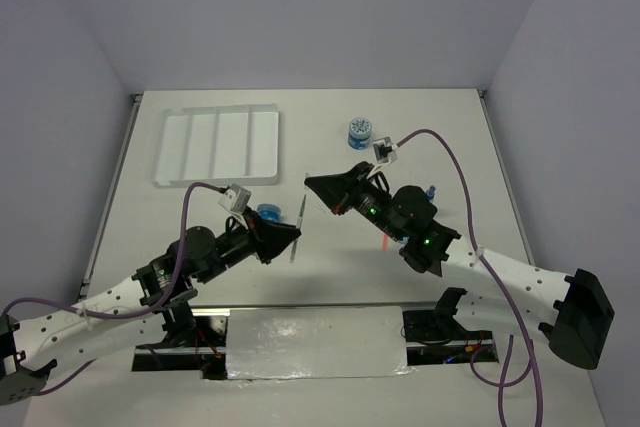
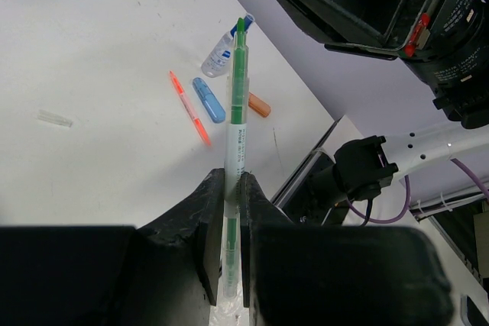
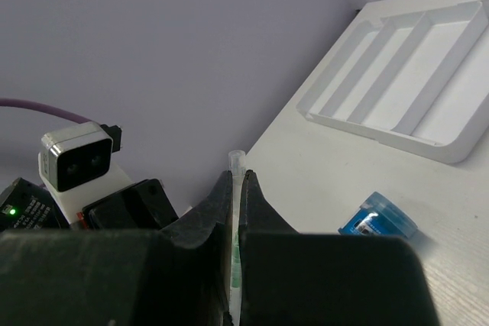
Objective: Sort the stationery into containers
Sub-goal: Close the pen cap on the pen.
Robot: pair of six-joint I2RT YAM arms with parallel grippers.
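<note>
The green pen (image 2: 237,112) is being held over the worktop (image 1: 440,137) by the closed left fingers (image 2: 206,211), while a clear bit (image 3: 235,159), maybe its cap, is being pinched by the closed right fingers (image 3: 206,211), putting that bit back on the pen likely being needed next.

We've got the left gripper (image 2: 231,192) pinched on a green pen (image 2: 239,97), tip pointing away. Past it on the table (image 2: 114,51): orange pen (image 2: 189,108), blue stub (image 2: 208,99), orange stub (image 2: 259,104), maybe a tiny bottle (image 2: 220,54).
</note>
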